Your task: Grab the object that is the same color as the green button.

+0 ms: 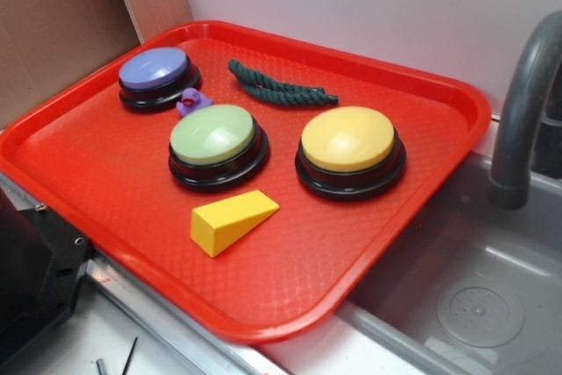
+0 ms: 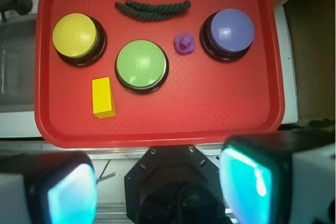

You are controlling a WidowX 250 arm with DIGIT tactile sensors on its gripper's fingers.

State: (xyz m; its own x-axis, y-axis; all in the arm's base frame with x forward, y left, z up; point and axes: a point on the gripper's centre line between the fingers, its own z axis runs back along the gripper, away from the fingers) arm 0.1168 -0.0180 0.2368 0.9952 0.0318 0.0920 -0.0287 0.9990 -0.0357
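Wrist view looks straight down on a red plastic tray (image 2: 157,129), with the gripper (image 2: 157,187) high above its near edge, its two fingers spread wide and holding nothing. The dark green twisted rope (image 2: 152,10), doubled over, lies at the far rim, well ahead of the gripper and just beyond the pale green dome button (image 2: 142,65). A small purple toy (image 2: 184,43) sits ahead to the right, a yellow wedge block (image 2: 103,97) nearer on the left. Judging by this, the approach has not begun; the next move calls for reaching forward over the green button and descending with the jaws straddling the rope.
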